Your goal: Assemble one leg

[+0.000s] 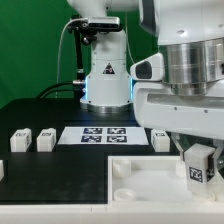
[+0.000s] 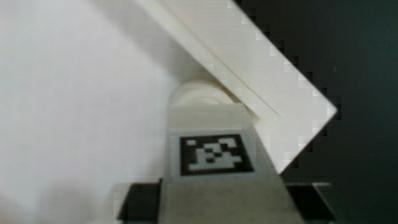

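My gripper (image 1: 199,168) is shut on a leg (image 1: 197,170), a small white block with a black-and-white tag. It holds the leg upright over the right near corner of the large flat white tray-like part (image 1: 140,180) in the exterior view. In the wrist view the leg (image 2: 217,135) points with its rounded tip at the part's corner (image 2: 267,85), and the dark fingers (image 2: 143,200) clamp it on both sides. Whether the tip touches a socket is hidden. Three more legs (image 1: 20,141), (image 1: 46,139), (image 1: 160,138) stand on the black table.
The marker board (image 1: 103,135) lies flat at the table's middle. The arm's white base (image 1: 106,75) stands behind it with cables. A round corner socket (image 1: 121,169) shows at the tray-like part's far left corner. A white piece (image 1: 2,171) sits at the exterior view's left edge.
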Controlling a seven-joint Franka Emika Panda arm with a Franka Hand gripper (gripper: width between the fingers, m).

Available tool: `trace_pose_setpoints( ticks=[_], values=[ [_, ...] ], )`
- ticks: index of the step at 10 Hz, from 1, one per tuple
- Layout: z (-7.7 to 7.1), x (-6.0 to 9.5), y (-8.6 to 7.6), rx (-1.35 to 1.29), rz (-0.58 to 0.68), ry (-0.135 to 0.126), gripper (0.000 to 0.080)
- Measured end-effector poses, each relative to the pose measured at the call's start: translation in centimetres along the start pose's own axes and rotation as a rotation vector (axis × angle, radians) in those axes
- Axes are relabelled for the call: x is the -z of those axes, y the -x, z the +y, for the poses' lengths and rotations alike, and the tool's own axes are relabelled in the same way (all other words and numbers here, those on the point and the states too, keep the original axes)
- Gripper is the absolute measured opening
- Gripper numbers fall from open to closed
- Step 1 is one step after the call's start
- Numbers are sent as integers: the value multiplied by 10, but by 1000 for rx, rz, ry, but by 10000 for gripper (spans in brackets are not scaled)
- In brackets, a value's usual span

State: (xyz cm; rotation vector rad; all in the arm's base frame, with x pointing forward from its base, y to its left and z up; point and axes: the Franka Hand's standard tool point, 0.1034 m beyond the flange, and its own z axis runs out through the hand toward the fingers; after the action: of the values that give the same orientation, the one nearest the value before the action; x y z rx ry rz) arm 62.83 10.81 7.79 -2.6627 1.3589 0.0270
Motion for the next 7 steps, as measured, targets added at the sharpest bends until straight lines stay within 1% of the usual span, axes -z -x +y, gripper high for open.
trace_pose_setpoints(
  ticks=[2, 5, 7],
  values=[
    [-1, -1, 5, -259, -7, 6, 294],
    [-4, -3, 13, -492, -5, 10, 295],
    [-4, -3, 13, -453, -6, 10, 295]
  ],
)
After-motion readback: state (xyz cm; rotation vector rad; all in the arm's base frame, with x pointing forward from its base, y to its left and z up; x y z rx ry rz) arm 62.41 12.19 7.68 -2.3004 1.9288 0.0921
